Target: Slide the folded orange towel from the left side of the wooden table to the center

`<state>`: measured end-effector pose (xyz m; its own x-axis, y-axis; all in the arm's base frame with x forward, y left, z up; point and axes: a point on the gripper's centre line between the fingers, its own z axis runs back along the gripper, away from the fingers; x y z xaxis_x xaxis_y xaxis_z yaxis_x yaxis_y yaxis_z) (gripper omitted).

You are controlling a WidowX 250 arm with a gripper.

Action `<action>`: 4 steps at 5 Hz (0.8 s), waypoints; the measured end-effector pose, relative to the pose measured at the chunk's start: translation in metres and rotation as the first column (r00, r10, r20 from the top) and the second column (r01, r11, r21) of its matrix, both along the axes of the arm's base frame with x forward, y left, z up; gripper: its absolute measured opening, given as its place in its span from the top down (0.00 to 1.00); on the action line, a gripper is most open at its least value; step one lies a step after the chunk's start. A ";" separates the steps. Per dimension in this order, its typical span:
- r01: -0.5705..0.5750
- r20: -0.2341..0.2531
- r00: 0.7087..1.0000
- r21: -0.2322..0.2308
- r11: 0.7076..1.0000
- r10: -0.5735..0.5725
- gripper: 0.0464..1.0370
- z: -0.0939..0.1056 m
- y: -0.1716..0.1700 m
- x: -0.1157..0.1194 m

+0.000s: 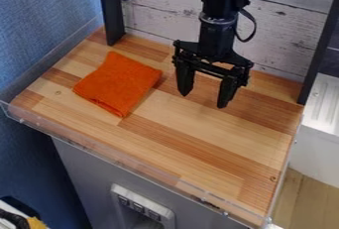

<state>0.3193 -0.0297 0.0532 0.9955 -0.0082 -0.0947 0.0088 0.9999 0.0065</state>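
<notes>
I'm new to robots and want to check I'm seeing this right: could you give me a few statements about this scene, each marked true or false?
1. The orange cloth lies on the wooden surface. True.
2. The gripper is clamped on the cloth. False: it is beside the cloth, with nothing between its fingers.
3. The gripper's two fingers are spread apart. True.
4. The cloth hangs over the front edge of the surface. False: it lies wholly on the surface, back from that edge.
5. The wall behind the arm is plain blue. False: it has whitish wooden boards.
</notes>
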 end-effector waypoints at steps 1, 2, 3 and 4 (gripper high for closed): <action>-0.003 0.003 1.000 -0.003 1.000 0.003 0.04 -0.006 0.012 -0.002; -0.039 0.006 0.999 -0.008 0.999 0.039 0.04 -0.017 0.038 -0.009; -0.053 0.051 0.997 -0.016 0.998 0.054 0.04 -0.014 0.060 -0.013; -0.076 0.084 0.993 -0.023 0.997 0.077 0.04 -0.016 0.079 -0.016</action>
